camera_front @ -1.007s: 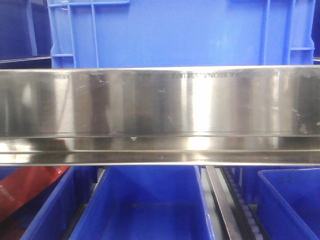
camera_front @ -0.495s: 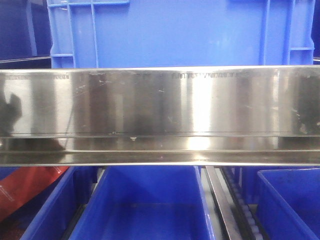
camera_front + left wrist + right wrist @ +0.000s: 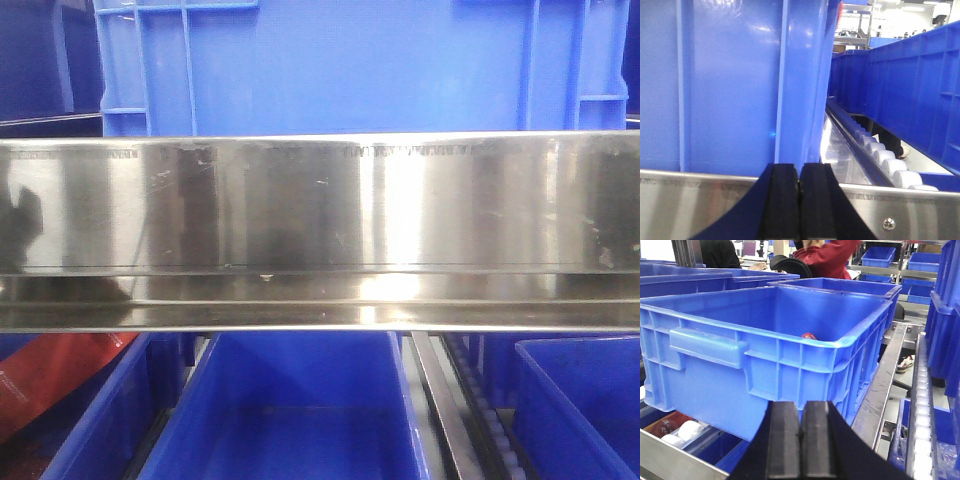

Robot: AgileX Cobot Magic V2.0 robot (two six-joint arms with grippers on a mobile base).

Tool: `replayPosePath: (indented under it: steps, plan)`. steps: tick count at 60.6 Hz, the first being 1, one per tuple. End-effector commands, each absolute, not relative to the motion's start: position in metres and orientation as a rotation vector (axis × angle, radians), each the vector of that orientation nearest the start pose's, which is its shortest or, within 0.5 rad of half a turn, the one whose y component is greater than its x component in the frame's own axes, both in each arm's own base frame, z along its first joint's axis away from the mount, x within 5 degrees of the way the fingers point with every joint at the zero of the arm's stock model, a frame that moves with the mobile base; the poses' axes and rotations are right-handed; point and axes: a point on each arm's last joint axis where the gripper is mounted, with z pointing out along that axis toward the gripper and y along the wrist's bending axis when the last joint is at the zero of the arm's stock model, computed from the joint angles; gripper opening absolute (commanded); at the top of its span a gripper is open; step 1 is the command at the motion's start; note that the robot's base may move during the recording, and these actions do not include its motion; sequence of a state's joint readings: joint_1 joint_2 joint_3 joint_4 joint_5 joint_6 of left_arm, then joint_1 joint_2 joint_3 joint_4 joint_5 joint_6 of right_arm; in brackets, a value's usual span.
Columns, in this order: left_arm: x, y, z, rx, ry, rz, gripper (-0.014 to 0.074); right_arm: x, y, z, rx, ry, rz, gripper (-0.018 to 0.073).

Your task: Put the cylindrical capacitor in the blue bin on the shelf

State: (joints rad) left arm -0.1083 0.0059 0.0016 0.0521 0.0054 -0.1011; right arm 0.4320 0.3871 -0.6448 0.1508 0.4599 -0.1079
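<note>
Two black tools here, both with pads pressed together on nothing: the left tool (image 3: 799, 200) sits right up against the shiny stainless steel shelf rail (image 3: 320, 230), the right tool (image 3: 800, 440) is in front of a big blue plastic bin (image 3: 765, 340) with a small red thing (image 3: 809, 336) lying inside. From the front I count one large blue crate (image 3: 350, 65) above the rail and three open blue bins below it; the middle bin (image 3: 290, 420) looks bare. Can't spot the cylindrical capacitor anywhere.

Left gripper (image 3: 799, 200) fingers pressed together, empty; right gripper (image 3: 800, 445) likewise.
</note>
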Motion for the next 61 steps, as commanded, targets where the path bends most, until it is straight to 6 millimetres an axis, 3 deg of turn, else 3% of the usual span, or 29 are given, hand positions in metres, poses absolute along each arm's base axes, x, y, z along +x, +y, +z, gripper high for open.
replayPosePath:
  steps: [1, 23, 33, 48, 61]
  plan:
    - [0.056, -0.006, 0.215, 0.04, 1.467, -0.127, -0.0111, 0.063, 0.035, 0.362, -0.391, 1.627, 0.387, -0.0162]
    - [0.056, -0.006, 0.215, 0.04, 1.467, -0.127, -0.0111, 0.063, 0.035, 0.363, -0.386, 1.625, 0.389, -0.0162]
    - [0.056, -0.006, 0.215, 0.04, 1.467, -0.127, -0.0111, 0.061, 0.026, 0.351, -0.31, 1.615, 0.296, -0.0162]
    - [0.056, -0.006, 0.215, 0.04, 1.467, -0.127, -0.0111, 0.048, 0.007, 0.289, -0.034, 1.557, 0.13, -0.0162]
    - [0.056, -0.006, 0.215, 0.04, 1.467, -0.127, -0.0111, 0.05, 0.003, 0.231, 0.039, 1.571, 0.08, -0.0162]
